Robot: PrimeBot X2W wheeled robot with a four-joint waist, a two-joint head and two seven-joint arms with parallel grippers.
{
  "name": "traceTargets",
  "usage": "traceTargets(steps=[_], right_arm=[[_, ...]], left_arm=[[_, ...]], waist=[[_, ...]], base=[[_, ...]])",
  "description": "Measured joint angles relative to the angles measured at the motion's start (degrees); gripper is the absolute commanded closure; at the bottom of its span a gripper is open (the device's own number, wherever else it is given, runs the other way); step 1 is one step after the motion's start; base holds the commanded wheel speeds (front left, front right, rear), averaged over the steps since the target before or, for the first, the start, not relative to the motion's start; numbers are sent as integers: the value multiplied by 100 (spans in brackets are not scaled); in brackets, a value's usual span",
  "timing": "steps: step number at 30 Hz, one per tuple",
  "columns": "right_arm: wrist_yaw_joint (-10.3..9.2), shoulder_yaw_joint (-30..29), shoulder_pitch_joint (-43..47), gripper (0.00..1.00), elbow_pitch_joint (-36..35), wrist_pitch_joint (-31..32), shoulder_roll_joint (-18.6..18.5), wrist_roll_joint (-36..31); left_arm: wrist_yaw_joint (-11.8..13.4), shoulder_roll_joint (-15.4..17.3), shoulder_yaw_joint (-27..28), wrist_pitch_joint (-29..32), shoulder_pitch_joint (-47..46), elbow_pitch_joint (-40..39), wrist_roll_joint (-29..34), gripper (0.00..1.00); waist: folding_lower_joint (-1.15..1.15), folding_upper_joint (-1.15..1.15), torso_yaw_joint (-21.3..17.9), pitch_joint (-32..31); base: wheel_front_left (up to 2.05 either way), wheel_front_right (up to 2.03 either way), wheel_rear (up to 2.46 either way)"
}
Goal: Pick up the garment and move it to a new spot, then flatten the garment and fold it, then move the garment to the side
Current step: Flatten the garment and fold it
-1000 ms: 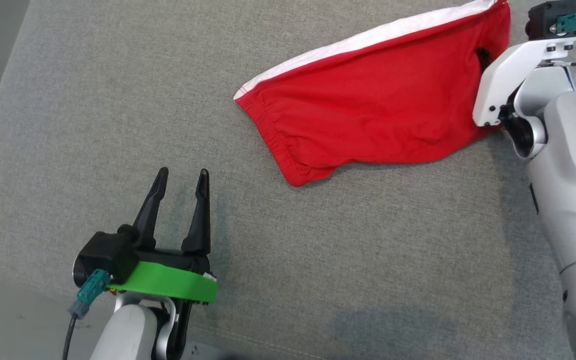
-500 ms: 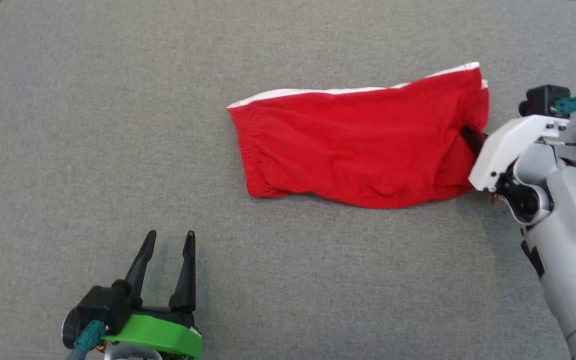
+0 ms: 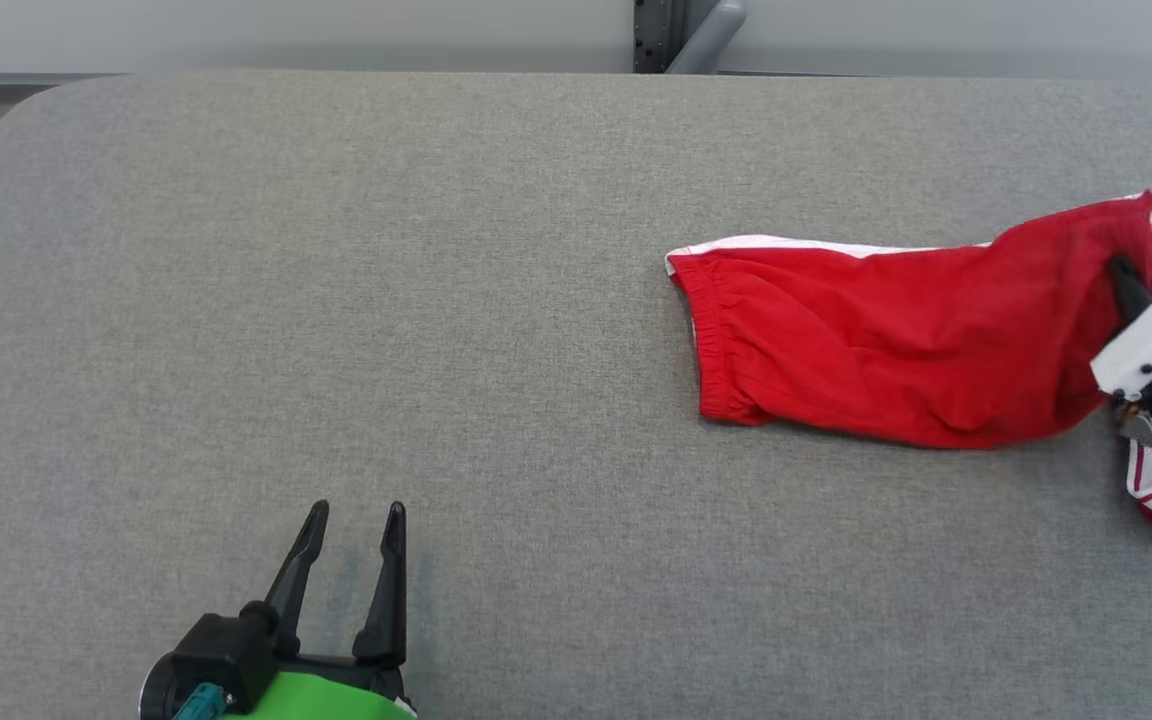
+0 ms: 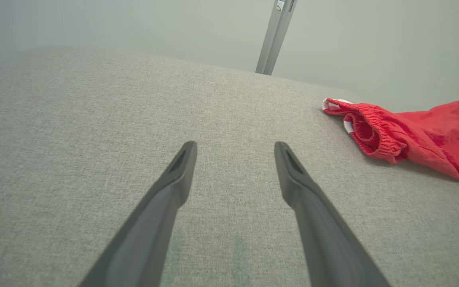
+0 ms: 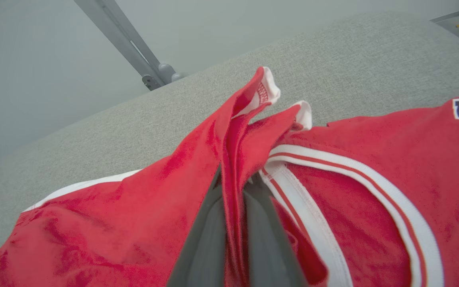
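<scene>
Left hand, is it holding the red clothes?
No, the left hand is open, with the red garment lying off to its side.

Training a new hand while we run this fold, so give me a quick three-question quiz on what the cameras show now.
1. True or false: the left gripper is open and clear of the red garment.
2. Where does the right gripper grip the garment? A) the elastic hem B) a pinched fold at the opposite end C) nowhere
3. What colour is the stripe along the garment's far edge in the head view?
Key: 1 true. 2 B. 3 white.
</scene>
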Motion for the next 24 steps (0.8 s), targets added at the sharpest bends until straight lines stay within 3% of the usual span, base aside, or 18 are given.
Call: traceTargets(steps=[6,10,16,24], right_arm=[[0,543,93,100,-1525,414,672,-131],[0,1061,285,100,-2027,795,1237,-378],[0,1365,331,100,-1560,747,1526,-668],[-1,1902,-182,100,-292,-52,1529,-92]], left_arm=[[-5,-71,1,0,143,-23,4,0],[-10,-87,-62,0,159,2,24,0],[-33,-102,-180,-1,62,91,58,0],[-59,-109,-326,-1,29,297,58,0]], waist=[[0,0,131,-69],[0,0,130,-67],[0,0,181,-28],[0,0,358,-43]], base=[[0,0,0],[0,0,0],[0,0,0],[0,0,0]])
